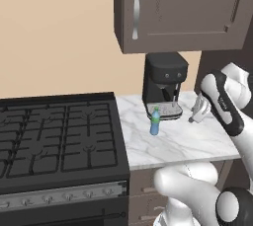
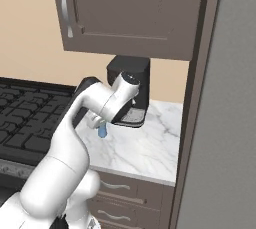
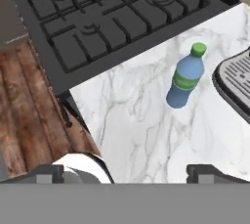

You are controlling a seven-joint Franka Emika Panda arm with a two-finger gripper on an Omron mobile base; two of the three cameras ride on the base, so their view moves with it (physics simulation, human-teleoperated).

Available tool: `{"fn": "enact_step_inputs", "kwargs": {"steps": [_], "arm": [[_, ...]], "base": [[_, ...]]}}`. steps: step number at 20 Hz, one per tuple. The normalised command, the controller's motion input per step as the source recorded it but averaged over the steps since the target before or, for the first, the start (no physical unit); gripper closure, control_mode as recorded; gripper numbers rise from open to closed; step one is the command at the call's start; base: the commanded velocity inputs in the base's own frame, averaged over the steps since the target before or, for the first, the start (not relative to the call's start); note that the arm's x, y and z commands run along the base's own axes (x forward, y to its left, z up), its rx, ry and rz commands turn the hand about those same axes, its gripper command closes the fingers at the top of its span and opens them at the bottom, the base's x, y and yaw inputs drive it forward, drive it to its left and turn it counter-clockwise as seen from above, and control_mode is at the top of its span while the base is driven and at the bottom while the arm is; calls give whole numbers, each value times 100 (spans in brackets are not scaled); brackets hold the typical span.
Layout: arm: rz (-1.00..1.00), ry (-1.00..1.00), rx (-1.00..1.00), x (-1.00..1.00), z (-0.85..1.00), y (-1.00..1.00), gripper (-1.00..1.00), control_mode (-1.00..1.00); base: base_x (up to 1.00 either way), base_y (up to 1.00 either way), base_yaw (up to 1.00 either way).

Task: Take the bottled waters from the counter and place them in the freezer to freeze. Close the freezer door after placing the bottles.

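Note:
The translucent blue bottle with a teal-green cap stands upright on the white marble counter, just in front of the coffee machine. It also shows as the blue bottle on the counter, and partly behind my arm as the bottle. My gripper hangs over the counter to the bottle's right, apart from it. Its fingers stand wide apart, so the gripper is open with nothing between them. The clear greyish bottle is out of view. The freezer's grey side fills the right.
A black coffee machine stands at the back of the counter, its drip tray next to the bottle. The black gas stove adjoins the counter's left edge. A brown wall cabinet hangs overhead. Wood floor lies below.

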Motion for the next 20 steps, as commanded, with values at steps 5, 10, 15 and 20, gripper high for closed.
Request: {"fn": "enact_step_inputs", "kwargs": {"steps": [5,10,15,20], "arm": [[49,-13,0,51,-40,-1,-100,-100],[44,-12,0,46,-31,-2,-100,-100],[23,-10,3,35,-24,0,-100,-100],[15,-3,7,34,-12,0,-100,-100]], "base": [[0,0,0],[0,0,0],[0,0,0],[0,0,0]]}}
